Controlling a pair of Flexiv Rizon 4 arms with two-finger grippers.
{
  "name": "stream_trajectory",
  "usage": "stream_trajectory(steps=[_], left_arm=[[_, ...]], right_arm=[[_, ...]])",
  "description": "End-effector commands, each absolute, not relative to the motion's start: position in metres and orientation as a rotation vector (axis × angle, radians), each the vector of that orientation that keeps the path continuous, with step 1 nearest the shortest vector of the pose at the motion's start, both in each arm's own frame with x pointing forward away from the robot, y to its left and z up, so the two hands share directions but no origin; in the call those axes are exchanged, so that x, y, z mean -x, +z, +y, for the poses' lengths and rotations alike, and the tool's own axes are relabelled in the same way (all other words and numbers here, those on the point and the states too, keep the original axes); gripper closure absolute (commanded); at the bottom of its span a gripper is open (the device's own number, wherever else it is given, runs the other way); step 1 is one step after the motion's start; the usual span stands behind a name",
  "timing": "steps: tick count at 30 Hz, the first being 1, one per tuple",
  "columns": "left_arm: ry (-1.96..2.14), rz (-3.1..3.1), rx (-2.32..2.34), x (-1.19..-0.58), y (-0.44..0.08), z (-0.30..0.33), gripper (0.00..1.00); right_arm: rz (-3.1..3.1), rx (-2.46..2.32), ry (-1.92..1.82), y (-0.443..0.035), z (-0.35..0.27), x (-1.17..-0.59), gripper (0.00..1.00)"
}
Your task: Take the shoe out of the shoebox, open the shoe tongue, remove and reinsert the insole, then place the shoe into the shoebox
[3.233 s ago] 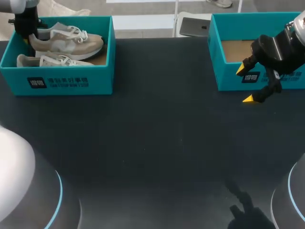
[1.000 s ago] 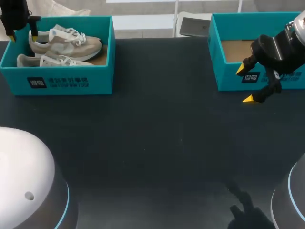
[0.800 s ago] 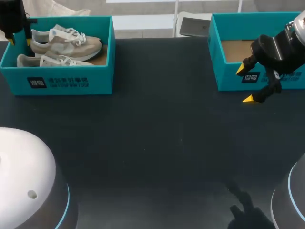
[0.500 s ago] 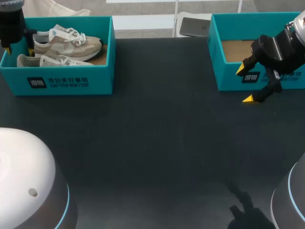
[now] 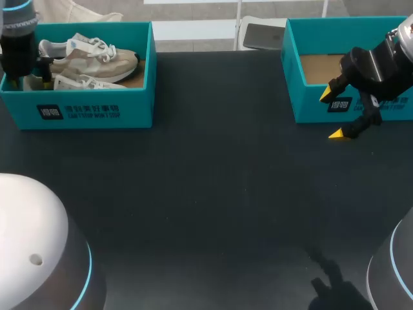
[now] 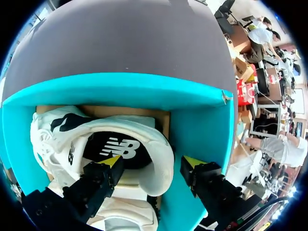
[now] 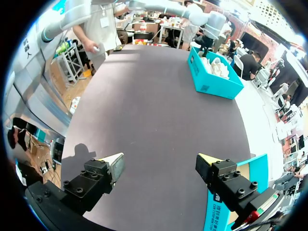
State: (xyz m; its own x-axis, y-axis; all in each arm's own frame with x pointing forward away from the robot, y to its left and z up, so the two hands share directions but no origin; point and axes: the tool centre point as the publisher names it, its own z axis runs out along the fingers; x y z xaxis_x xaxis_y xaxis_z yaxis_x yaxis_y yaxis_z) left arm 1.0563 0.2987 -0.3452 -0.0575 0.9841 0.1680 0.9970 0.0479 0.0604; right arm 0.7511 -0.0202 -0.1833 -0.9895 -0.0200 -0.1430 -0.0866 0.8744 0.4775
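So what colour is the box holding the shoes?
Teal, a bright blue-green. The shoebox shows best in the head view.

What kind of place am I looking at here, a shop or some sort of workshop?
Probably a robot test bench, not a shop: two robot arms, left tool and right tool, hang over a dark table holding a teal shoebox of beige shoes.

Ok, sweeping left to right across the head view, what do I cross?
In order: left gripper, inside the left end of the left shoebox → shoes → that box's right wall → bare table → left wall of the second shoebox → right gripper.
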Motion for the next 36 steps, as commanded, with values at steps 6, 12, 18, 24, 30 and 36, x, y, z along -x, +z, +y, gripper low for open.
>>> stream_trajectory(steps=[6,12,18,24,30,36], left_arm=[[-0.233,-2.194,2.086,-1.054,-0.368,0.307,0.31],[-0.248,-2.17,2.054,-1.052,-0.374,0.31,0.73],[-0.275,-2.115,2.055,-1.051,-0.363,0.315,1.0],[-0.26,-2.06,2.062,-1.052,-0.342,0.321,1.0],[-0.202,-2.033,2.065,-1.054,-0.304,0.324,1.0],[-0.15,-1.989,2.039,-1.049,-0.251,0.325,1.0]], right_arm=[[2.912,0.082,0.748,-0.184,-0.02,-0.751,0.0],[2.912,0.082,0.748,-0.184,-0.02,-0.751,0.0],[2.912,0.082,0.748,-0.184,-0.02,-0.751,0.0],[2.912,0.082,0.748,-0.184,-0.02,-0.751,0.0],[2.912,0.082,0.748,-0.184,-0.02,-0.751,0.0],[2.912,0.082,0.748,-0.184,-0.02,-0.751,0.0]])
